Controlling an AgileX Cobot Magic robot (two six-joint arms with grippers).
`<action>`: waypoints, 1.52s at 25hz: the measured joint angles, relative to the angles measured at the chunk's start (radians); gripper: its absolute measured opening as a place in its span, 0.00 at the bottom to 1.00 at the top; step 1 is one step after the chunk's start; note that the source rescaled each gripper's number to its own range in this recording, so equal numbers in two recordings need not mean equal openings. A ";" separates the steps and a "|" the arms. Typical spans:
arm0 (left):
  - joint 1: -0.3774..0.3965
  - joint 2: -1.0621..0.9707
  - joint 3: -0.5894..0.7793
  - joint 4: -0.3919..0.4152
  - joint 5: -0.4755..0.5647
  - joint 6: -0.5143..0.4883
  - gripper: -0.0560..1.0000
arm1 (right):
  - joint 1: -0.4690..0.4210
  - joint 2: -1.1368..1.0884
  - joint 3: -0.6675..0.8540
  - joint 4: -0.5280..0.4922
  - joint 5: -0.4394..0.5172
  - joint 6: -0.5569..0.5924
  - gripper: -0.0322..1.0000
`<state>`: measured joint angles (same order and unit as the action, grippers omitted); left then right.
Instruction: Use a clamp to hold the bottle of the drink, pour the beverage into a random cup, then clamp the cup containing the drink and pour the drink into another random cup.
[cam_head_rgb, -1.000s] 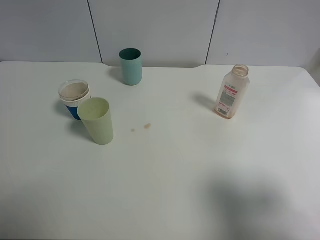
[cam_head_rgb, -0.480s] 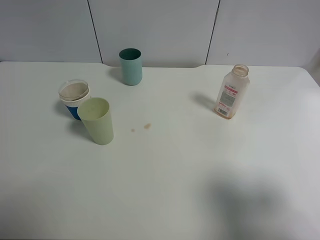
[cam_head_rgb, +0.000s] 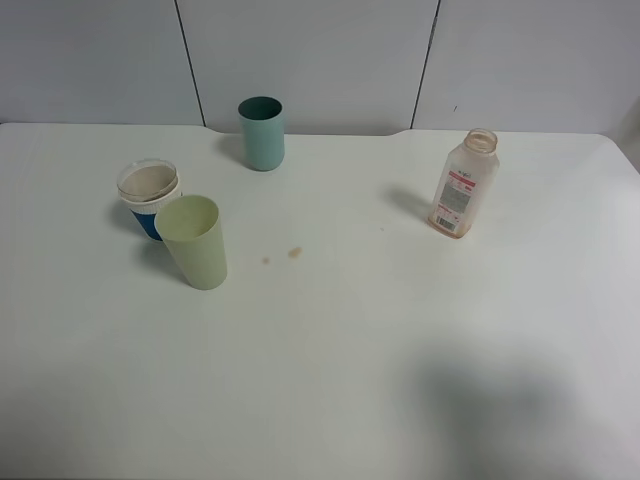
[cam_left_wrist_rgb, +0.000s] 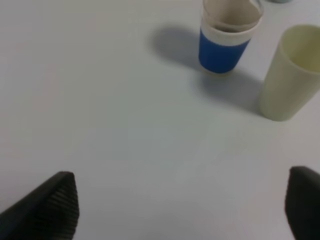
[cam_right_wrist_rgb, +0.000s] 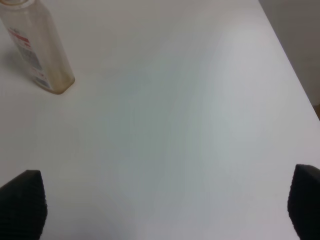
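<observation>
The clear bottle (cam_head_rgb: 463, 185) stands upright and uncapped at the table's back right, with a thin layer of pale drink at its base. A teal cup (cam_head_rgb: 261, 133) stands at the back. On the left, a blue-and-white cup (cam_head_rgb: 150, 198) sits just behind a pale green cup (cam_head_rgb: 194, 241). Neither arm shows in the exterior view. In the left wrist view my left gripper (cam_left_wrist_rgb: 177, 210) is open and empty, well short of the blue cup (cam_left_wrist_rgb: 222, 40) and the pale green cup (cam_left_wrist_rgb: 292, 72). My right gripper (cam_right_wrist_rgb: 162, 205) is open and empty, apart from the bottle (cam_right_wrist_rgb: 37, 47).
Two small brown spots (cam_head_rgb: 295, 252) mark the white table (cam_head_rgb: 340, 360) near its middle. A grey panelled wall (cam_head_rgb: 310, 50) runs behind the table. The table's right edge (cam_right_wrist_rgb: 287, 52) shows in the right wrist view, with a grey area beyond it.
</observation>
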<state>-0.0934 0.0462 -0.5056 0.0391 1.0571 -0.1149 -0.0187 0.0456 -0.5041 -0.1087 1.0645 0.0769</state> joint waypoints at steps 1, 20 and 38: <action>0.007 0.000 0.000 0.000 0.000 0.000 0.96 | 0.000 0.000 0.000 0.000 0.000 0.000 0.93; 0.046 0.000 0.000 0.000 0.000 0.000 0.96 | 0.000 0.000 0.000 0.000 0.000 0.000 0.93; 0.046 0.000 0.000 0.000 -0.001 0.000 0.96 | 0.000 0.000 0.000 0.000 0.000 0.000 0.93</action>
<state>-0.0471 0.0462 -0.5056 0.0389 1.0560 -0.1149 -0.0187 0.0456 -0.5041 -0.1087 1.0645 0.0769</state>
